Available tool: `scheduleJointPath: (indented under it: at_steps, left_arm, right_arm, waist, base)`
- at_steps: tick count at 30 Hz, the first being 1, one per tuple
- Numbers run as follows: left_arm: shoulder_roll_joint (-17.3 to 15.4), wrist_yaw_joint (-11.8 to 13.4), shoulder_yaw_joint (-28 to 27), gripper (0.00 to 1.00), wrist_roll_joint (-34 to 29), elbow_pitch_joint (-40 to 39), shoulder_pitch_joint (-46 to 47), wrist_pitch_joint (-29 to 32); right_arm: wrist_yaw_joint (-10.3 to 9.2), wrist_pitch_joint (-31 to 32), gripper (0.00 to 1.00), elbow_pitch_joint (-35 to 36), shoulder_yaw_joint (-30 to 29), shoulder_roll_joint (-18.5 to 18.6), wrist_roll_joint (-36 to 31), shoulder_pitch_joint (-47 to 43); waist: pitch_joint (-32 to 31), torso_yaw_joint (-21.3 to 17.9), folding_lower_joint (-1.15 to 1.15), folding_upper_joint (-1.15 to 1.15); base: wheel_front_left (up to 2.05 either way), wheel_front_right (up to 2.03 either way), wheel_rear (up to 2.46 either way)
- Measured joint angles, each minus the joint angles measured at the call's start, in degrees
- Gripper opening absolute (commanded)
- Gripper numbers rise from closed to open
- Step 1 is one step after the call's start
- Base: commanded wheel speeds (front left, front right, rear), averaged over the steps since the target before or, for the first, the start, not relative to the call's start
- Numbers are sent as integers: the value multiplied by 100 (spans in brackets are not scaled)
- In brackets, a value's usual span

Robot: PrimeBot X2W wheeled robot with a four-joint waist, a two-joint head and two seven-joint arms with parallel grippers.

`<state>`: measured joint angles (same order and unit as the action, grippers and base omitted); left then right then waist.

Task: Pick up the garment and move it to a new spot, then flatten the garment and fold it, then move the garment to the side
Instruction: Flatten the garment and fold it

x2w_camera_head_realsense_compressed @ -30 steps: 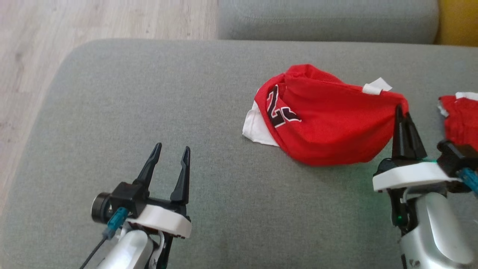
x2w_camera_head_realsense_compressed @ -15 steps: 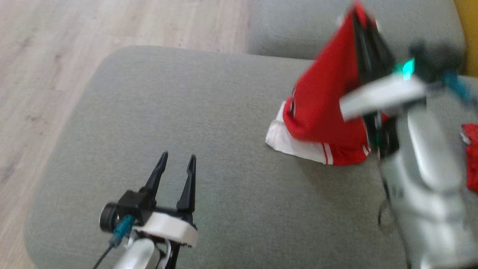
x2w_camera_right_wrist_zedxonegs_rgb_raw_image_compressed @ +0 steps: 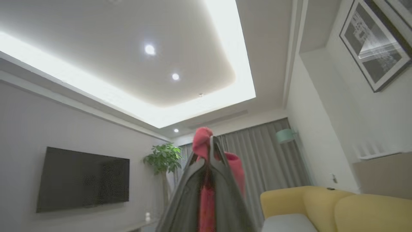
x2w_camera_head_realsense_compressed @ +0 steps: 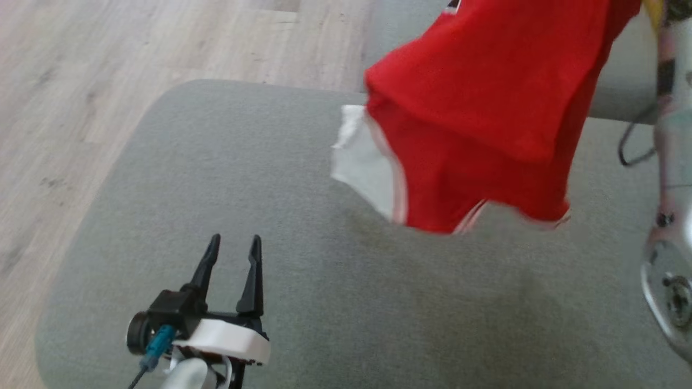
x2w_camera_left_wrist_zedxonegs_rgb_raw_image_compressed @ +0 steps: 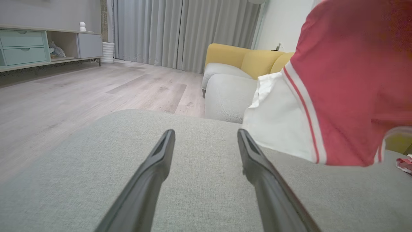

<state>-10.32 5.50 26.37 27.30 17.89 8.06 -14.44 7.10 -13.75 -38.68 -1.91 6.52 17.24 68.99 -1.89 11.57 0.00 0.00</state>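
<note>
The garment (x2w_camera_head_realsense_compressed: 476, 119) is hung clear of the cushion (x2w_camera_head_realsense_compressed: 216, 178) at 1 o'clock, pinched at its top by the right gripper (x2w_camera_right_wrist_zedxonegs_rgb_raw_image_compressed: 210, 140), which is clamped tight on it. The left gripper (x2w_camera_head_realsense_compressed: 232, 254) is parked at 7 o'clock, jaws apart, nothing held. Looks like the pick-and-move step is in hand, so next a bare spot should be reached and the garment lowered.

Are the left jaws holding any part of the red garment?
No, the left gripper has its jaws open and empty over the grey cushion, apart from the hanging red garment.
</note>
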Motion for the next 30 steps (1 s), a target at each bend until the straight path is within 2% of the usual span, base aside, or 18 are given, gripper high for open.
scheduleJointPath:
  at_steps: [4, 7, 10, 11, 12, 14, 16, 21, 25, 27, 28, 30]
  left_arm:
    - [92, -37, -144, 100, -47, -52, -14, -1]
    - [196, -103, -192, 100, -155, -54, -15, -1]
    - [235, -160, -219, 100, -233, -36, -12, 0]
    - [236, -200, -224, 100, -263, -19, -12, -1]
    - [242, -202, -231, 100, -275, 1, -10, 0]
    - [246, -245, -248, 100, -316, 42, -6, 0]
    - [248, -255, -267, 100, -316, 48, -1, 0]
    - [247, -298, -309, 100, -375, 104, 19, -1]
    - [248, -307, -336, 100, -411, 151, 21, -1]
    - [256, -308, -344, 100, -419, 169, 25, -1]
    - [256, -308, -344, 100, -419, 169, 25, -1]
    - [272, -311, -348, 100, -419, 194, 26, -1]
  right_arm:
    - [0, 169, 0, -771, 2, 372, -225, -428]
    - [0, 444, 0, -1266, 208, 678, -509, -1170]
    - [0, 731, 0, -1817, 171, 931, -737, -1814]
    - [0, 746, 29, -1947, 137, 1029, -911, -1969]
    - [0, 746, 100, -2052, 32, 1109, -1034, -2081]
    - [0, 676, 100, -2170, -110, 1195, -1277, -2191]
    - [0, 509, 100, -2172, -265, 1127, -1311, -2191]
    - [0, 138, 100, -1850, -221, 613, -1438, -2272]
    - [0, -5, 100, -1071, 78, 124, -1249, -2705]
    - [0, -47, 100, -517, 197, -22, -1089, -3131]
    - [0, -47, 100, -517, 197, -22, -1089, -3131]
    - [0, -47, 100, 103, 237, -102, -988, -3678]
  waist:
    - [31, -210, 0, 0]
    - [87, -352, 0, 0]
    - [167, -484, 1, 0]
    - [195, -518, 1, 0]
    - [218, -550, 1, 0]
    - [249, -603, 1, 0]
    - [255, -651, 1, 0]
    - [228, -745, 1, 0]
    - [179, -815, 1, 0]
    - [154, -851, 0, 0]
    - [154, -851, 0, 0]
    - [133, -882, 0, 0]
  base:
    - [0, 0, 0]
    - [0, 0, 0]
    - [0, 0, 0]
    - [0, 0, 0]
    - [0, 0, 0]
    - [0, 0, 0]
    - [0, 0, 0]
    - [0, 0, 0]
    - [0, 0, 0]
    - [0, 0, 0]
    - [0, 0, 0]
    - [0, 0, 0]
